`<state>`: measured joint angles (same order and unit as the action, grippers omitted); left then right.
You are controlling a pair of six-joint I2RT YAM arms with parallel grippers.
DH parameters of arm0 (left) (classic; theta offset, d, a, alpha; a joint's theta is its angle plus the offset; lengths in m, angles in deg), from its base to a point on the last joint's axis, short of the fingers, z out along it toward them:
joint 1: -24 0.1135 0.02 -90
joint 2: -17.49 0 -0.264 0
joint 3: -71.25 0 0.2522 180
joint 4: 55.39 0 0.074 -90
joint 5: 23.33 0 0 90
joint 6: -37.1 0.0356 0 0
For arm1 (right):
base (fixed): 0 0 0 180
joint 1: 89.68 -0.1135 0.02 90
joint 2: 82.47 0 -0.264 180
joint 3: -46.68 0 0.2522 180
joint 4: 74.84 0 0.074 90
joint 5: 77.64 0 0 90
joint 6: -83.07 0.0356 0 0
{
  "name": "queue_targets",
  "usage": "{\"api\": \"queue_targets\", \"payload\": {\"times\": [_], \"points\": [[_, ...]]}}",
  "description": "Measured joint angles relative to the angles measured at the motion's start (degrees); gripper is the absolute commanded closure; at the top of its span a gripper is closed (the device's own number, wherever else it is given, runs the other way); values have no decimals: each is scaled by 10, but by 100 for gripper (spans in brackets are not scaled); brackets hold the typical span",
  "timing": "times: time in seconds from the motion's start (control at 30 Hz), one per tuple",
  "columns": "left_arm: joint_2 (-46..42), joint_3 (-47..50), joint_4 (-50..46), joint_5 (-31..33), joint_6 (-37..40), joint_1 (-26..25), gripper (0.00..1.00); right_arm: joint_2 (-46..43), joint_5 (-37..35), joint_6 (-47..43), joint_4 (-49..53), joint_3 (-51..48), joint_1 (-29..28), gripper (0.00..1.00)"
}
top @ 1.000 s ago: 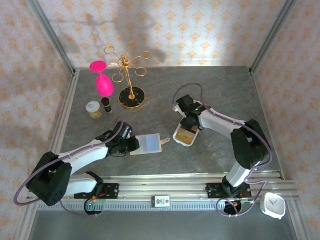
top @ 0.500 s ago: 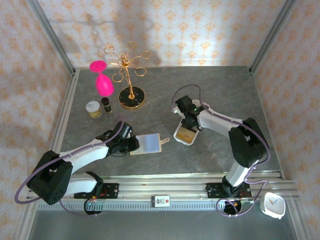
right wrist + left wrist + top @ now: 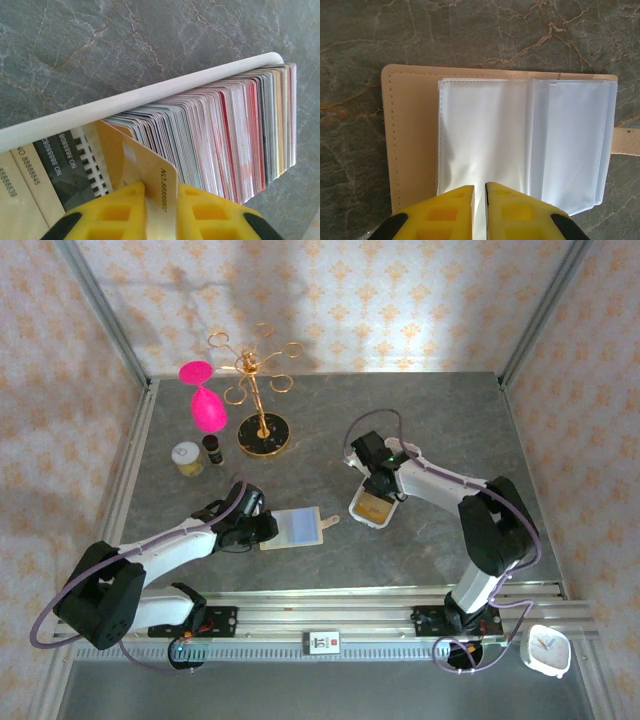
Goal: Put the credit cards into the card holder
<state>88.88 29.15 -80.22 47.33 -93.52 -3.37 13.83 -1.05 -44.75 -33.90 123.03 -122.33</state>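
Overall, veined tabletop (stone, perhaps) bears card holder; floral walls.

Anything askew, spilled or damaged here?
One yellow card stands tilted out of the packed row in the tray, pinched by the right gripper. The left gripper hovers slightly open over a sleeve of the open card holder. Nothing looks spilled or damaged.

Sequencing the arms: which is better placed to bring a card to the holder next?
Right. The right tool pinches a yellow card at the tray; the left tool is slightly open above a clear sleeve of the card holder.
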Motion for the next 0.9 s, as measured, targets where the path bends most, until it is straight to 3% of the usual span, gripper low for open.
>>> {"api": "queue_targets", "payload": {"times": [0.13, 0.57, 0.9], "points": [[0, 0, 0, 0, 0, 0, 86, -20, 19, 12, 21, 0, 0, 100], [-28, 8, -3, 0, 0, 0, 82, -101, 75, 53, 63, 3, -1, 100], [-54, 7, -18, -12, -3, 0, 76, -141, 190, 278, 132, 76, -1, 100]]}}
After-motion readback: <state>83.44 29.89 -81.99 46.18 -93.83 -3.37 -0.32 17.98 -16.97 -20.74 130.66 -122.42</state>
